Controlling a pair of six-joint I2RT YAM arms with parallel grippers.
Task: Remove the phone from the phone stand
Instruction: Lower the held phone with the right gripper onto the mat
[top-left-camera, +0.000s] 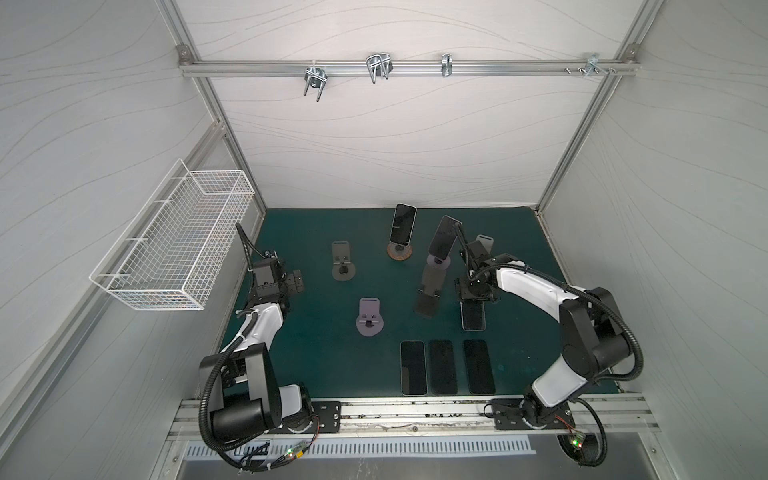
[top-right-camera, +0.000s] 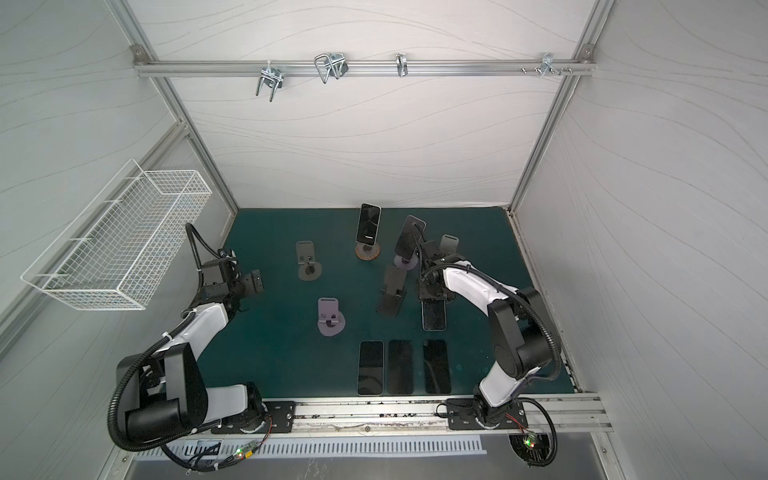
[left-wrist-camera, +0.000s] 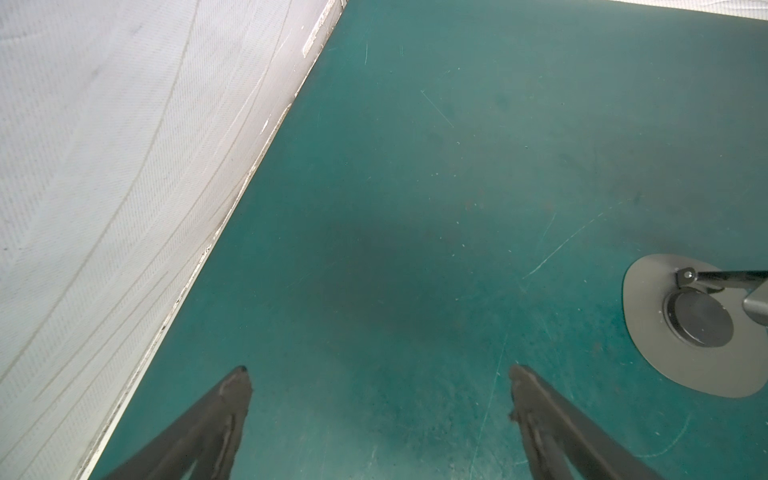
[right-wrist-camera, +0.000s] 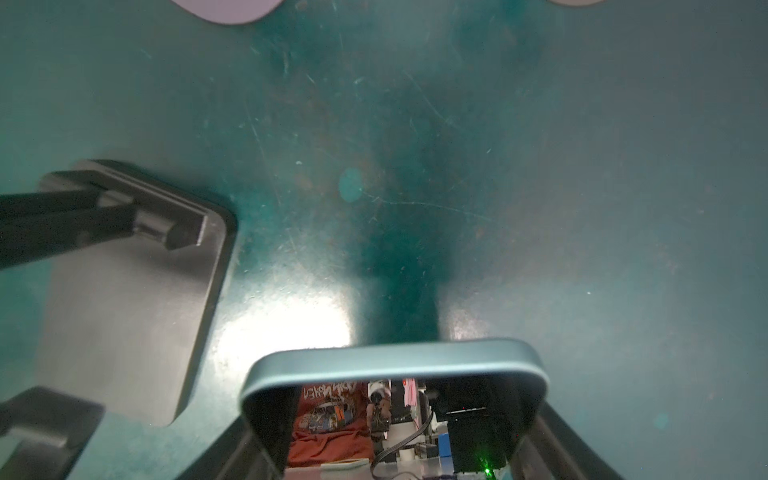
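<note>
My right gripper (top-left-camera: 473, 300) is shut on a phone (top-left-camera: 473, 316), which lies low over the green mat, screen up. In the right wrist view the phone (right-wrist-camera: 395, 361) shows its blue-grey edge between my fingers (right-wrist-camera: 557, 440). An empty black phone stand (top-left-camera: 430, 291) stands just left of it, its base (right-wrist-camera: 124, 291) close by. Two more phones stand upright on stands at the back: one (top-left-camera: 403, 228) on a round wooden base, one (top-left-camera: 444, 237) on a lilac base. My left gripper (top-left-camera: 296, 282) hovers open at the left, nothing between its fingers (left-wrist-camera: 237, 395).
Three phones (top-left-camera: 443, 367) lie flat in a row near the front edge. Empty stands: grey (top-left-camera: 343, 262), lilac (top-left-camera: 369, 318), and grey (top-left-camera: 484, 243) behind the right arm. The grey stand's base (left-wrist-camera: 665, 332) shows beside the left gripper. A white wire basket (top-left-camera: 174, 245) hangs on the left wall.
</note>
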